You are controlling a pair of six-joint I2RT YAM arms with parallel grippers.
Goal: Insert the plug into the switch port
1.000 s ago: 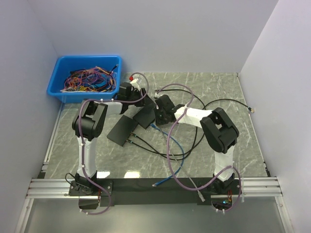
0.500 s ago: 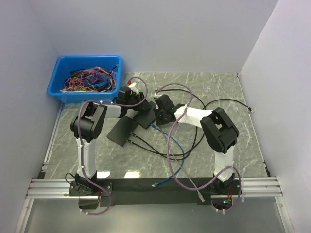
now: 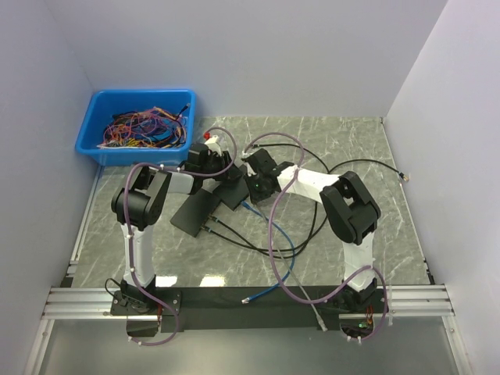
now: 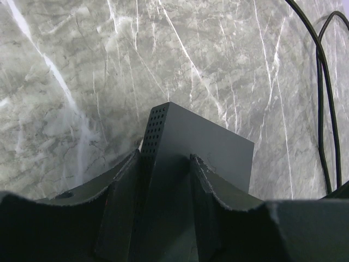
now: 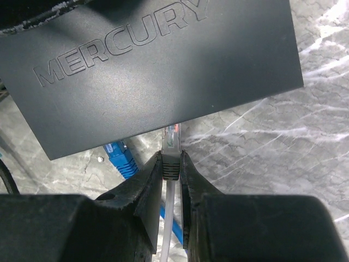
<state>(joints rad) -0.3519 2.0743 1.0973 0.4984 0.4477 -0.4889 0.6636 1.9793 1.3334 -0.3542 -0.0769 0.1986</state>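
Observation:
A black switch (image 5: 152, 71) marked MERCURY lies tilted on the marble table, mid-table in the top view (image 3: 234, 190). My left gripper (image 4: 163, 157) straddles its vented corner (image 4: 158, 125), one finger on each side, shut on it; the same gripper (image 3: 221, 173) is at the switch's far left end. My right gripper (image 5: 171, 155) is shut on the grey boot of a clear-tipped plug (image 5: 171, 136). The plug's tip meets the switch's near edge. The ports themselves are hidden under that edge. A blue plug (image 5: 120, 155) sits beside it to the left.
A second flat black box (image 3: 194, 212) with black cables lies left of the switch. A blue cable (image 3: 273, 234) and black cables (image 3: 312, 226) loop across the table's middle. A blue bin (image 3: 94, 133) of coloured wires stands at the back left. White walls enclose the table.
My left gripper has moved slightly nearer, onto the switch's end, and its jaws have narrowed round it. The right gripper with the plug has turned slightly.

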